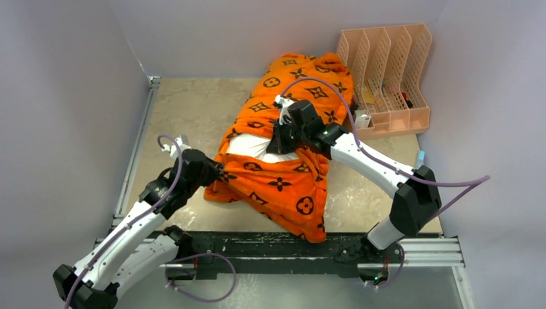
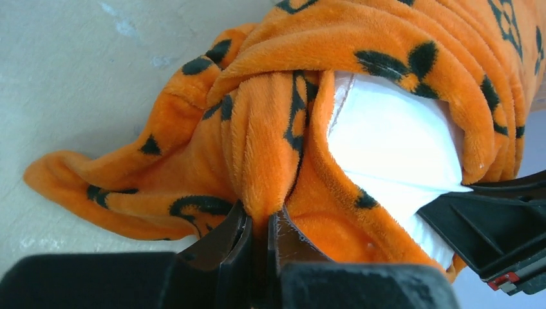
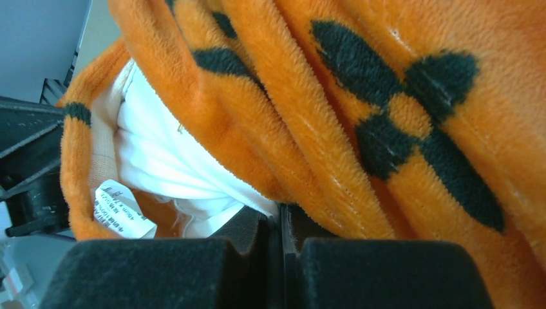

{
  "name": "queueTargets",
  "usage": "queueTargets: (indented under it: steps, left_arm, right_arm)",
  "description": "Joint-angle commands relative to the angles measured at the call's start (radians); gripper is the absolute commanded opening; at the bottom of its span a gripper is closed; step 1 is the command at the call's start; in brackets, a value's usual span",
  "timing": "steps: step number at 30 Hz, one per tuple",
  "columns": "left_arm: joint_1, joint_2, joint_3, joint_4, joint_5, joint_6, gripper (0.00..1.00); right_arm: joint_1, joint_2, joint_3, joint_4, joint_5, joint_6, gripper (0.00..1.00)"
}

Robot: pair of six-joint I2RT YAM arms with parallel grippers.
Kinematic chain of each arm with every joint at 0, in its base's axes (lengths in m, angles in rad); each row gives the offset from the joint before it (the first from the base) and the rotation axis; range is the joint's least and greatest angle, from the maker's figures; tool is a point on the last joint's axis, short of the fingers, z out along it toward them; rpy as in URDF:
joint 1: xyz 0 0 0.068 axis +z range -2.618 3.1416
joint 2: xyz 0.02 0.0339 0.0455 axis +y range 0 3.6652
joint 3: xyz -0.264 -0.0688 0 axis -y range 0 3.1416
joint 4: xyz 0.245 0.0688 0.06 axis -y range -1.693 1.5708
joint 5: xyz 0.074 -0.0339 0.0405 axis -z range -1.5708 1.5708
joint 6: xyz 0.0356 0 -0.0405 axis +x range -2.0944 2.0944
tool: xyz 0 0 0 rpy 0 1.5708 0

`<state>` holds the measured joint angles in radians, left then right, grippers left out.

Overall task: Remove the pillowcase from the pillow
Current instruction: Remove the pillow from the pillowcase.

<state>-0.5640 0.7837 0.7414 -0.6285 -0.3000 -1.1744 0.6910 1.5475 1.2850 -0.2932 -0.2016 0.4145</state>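
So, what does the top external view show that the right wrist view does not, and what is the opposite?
Only the top external view shows the peach file rack at the far right, and the full outline of the pillowcase lying on the table. Only the right wrist view shows a small white printed label inside the opening. Both show the orange pillowcase, the white pillow visible through its opening, and the right claw at that opening.

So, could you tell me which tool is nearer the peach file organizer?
Right. The right tool is at the middle of the pillowcase, closer to the file organizer; the left tool pinches its near-left edge.
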Motion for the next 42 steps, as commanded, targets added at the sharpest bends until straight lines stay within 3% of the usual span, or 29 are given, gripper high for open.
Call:
queueTargets:
  steps: [1, 5, 8, 14, 18, 21, 22, 24, 27, 29, 31, 34, 36, 40, 42]
  left_arm:
    - [0.004, -0.092, -0.092, -0.298, -0.058, -0.088, 0.00]
    - [0.003, -0.206, -0.156, -0.425, -0.063, -0.156, 0.00]
    - [0.003, -0.279, -0.163, -0.403, -0.042, -0.167, 0.00]
    - [0.003, -0.202, -0.176, -0.384, 0.019, -0.122, 0.00]
    - [0.003, -0.215, -0.294, -0.177, 0.229, -0.134, 0.09]
    - [0.003, -0.208, -0.242, -0.215, 0.151, -0.082, 0.07]
    - [0.003, -0.190, -0.222, -0.221, 0.135, -0.061, 0.04]
    - [0.003, -0.131, -0.183, -0.205, 0.119, -0.025, 0.00]
    - [0.003, -0.051, -0.147, -0.159, 0.106, 0.007, 0.00]
    - [0.003, -0.036, -0.131, -0.120, 0.110, 0.023, 0.00]
    - [0.003, -0.040, -0.120, -0.098, 0.113, 0.030, 0.00]
    - [0.003, -0.053, -0.118, -0.085, 0.111, 0.033, 0.00]
    - [0.003, -0.057, -0.126, -0.085, 0.118, 0.033, 0.00]
    - [0.003, -0.074, -0.136, -0.087, 0.114, 0.034, 0.00]
    - [0.003, -0.083, -0.133, -0.098, 0.099, 0.035, 0.00]
  right_arm:
    - [-0.072, 0.059, 0.115, -0.022, 0.216, 0.001, 0.00]
    - [-0.103, 0.073, 0.199, -0.015, 0.249, 0.005, 0.00]
    - [-0.143, 0.100, 0.275, -0.012, 0.221, -0.001, 0.00]
    - [-0.154, 0.137, 0.396, -0.033, 0.204, -0.024, 0.00]
    - [-0.154, 0.155, 0.374, -0.012, 0.175, -0.017, 0.00]
    - [-0.152, 0.179, 0.371, -0.011, 0.025, -0.106, 0.00]
    - [-0.152, 0.179, 0.359, -0.005, -0.084, -0.137, 0.06]
    - [-0.143, 0.166, 0.335, -0.009, -0.250, -0.175, 0.28]
    - [-0.055, 0.149, 0.348, -0.074, -0.208, -0.248, 0.51]
    - [0.038, 0.172, 0.405, -0.152, -0.077, -0.314, 0.68]
    - [0.098, 0.223, 0.458, -0.226, 0.086, -0.331, 0.74]
    - [0.131, 0.291, 0.494, -0.285, 0.119, -0.298, 0.87]
    - [0.171, 0.315, 0.465, -0.257, 0.187, -0.243, 0.87]
    - [0.232, 0.415, 0.499, -0.360, 0.368, -0.195, 0.88]
    - [0.249, 0.443, 0.458, -0.364, 0.368, -0.183, 0.88]
